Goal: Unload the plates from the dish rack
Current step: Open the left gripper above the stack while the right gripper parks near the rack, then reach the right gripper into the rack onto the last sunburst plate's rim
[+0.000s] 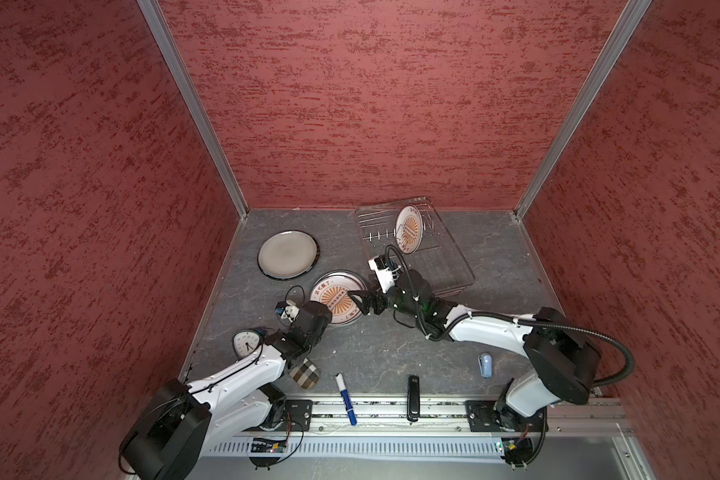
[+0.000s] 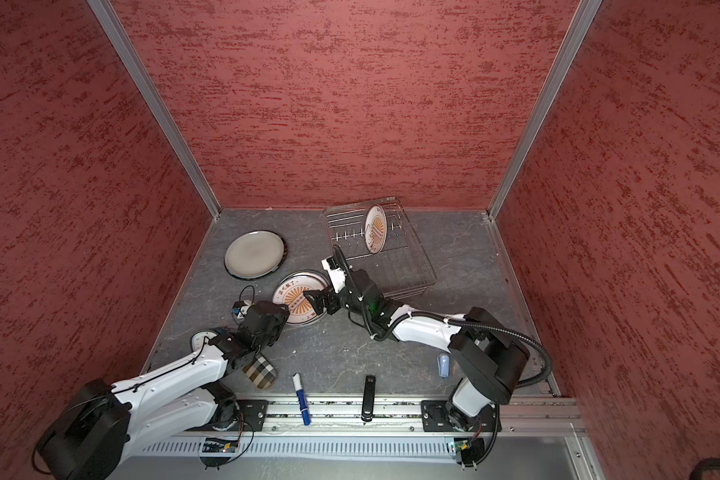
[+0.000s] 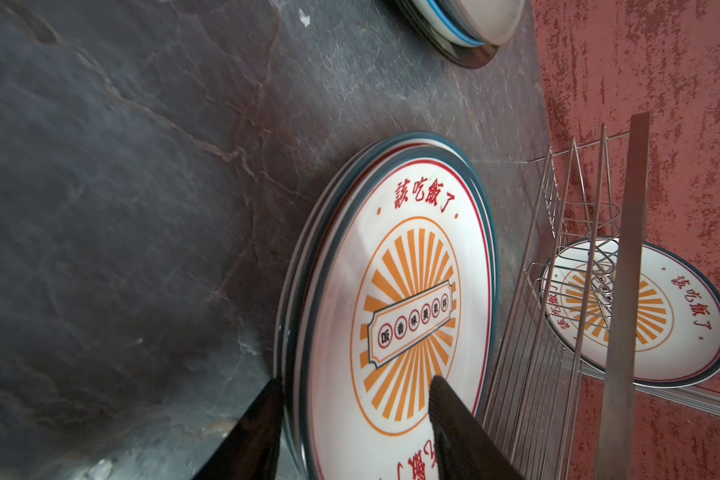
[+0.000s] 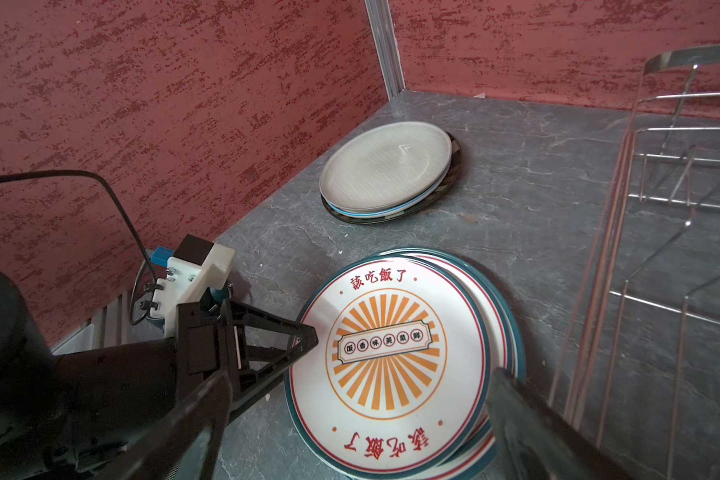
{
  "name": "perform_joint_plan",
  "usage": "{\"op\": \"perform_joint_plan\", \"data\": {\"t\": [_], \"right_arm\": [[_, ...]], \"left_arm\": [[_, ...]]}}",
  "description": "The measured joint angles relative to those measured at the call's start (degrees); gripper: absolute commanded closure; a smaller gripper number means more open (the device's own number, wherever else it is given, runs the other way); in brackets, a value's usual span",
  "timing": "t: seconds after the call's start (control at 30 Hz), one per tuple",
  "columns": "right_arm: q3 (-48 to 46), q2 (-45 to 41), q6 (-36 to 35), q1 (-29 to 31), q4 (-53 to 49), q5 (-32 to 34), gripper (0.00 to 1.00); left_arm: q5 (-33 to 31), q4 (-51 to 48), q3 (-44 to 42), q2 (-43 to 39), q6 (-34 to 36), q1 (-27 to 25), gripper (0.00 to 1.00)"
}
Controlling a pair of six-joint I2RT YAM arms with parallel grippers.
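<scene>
The grey stone-patterned surface (image 1: 391,345) is carrying everything. The dish rack (image 1: 441,266) is sitting askew by the far edge, right of its middle. One sunburst plate (image 1: 409,228) is standing upright among the prongs at the rack's far end. A stack of sunburst plates (image 1: 333,291) is lying flat near the middle of the surface, just beside the rack's near left corner. A grey plate (image 1: 287,254) is lying toward the far left corner, near the left edge. It is resting on other plates, the lowest of them a dark plate (image 3: 474,58). The left gripper (image 3: 354,380) is reaching in from the near left with its jaws partly apart, straddling the stack's near rim. One finger is over the top plate's face and the other is outside the rim; whether they are pressing on it cannot be told. The right gripper (image 1: 358,302) is hovering over the stack's right side with its jaws spread wide, grasping nothing. A white-faced clock (image 1: 246,343) is standing by the left edge toward the near left corner. A checked pouch (image 1: 305,374) is lying just beside it, partly under the left arm. A black stapler (image 1: 413,397) and a blue marker (image 1: 346,399) are lying across the near edge. A small pale blue object (image 1: 485,365) is lying toward the near right corner.
</scene>
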Motion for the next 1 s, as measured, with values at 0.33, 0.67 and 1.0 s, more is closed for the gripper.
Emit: {"op": "perform_joint_plan", "data": {"t": [0.33, 0.67, 1.0], "right_arm": [[0.00, 0.00, 0.00, 0.00, 0.00, 0.00, 0.03], [-0.04, -0.02, -0.02, 0.00, 0.00, 0.02, 0.03], [-0.50, -0.09, -0.02, 0.00, 0.00, 0.07, 0.03]], "left_arm": [[-0.07, -0.63, 0.17, -2.60, 0.07, 0.26, 0.44], [1.31, 0.35, 0.20, -2.45, 1.51, 1.70, 0.44], [2.54, 1.22, 1.16, 0.94, 1.90, 3.02, 0.44]]}}
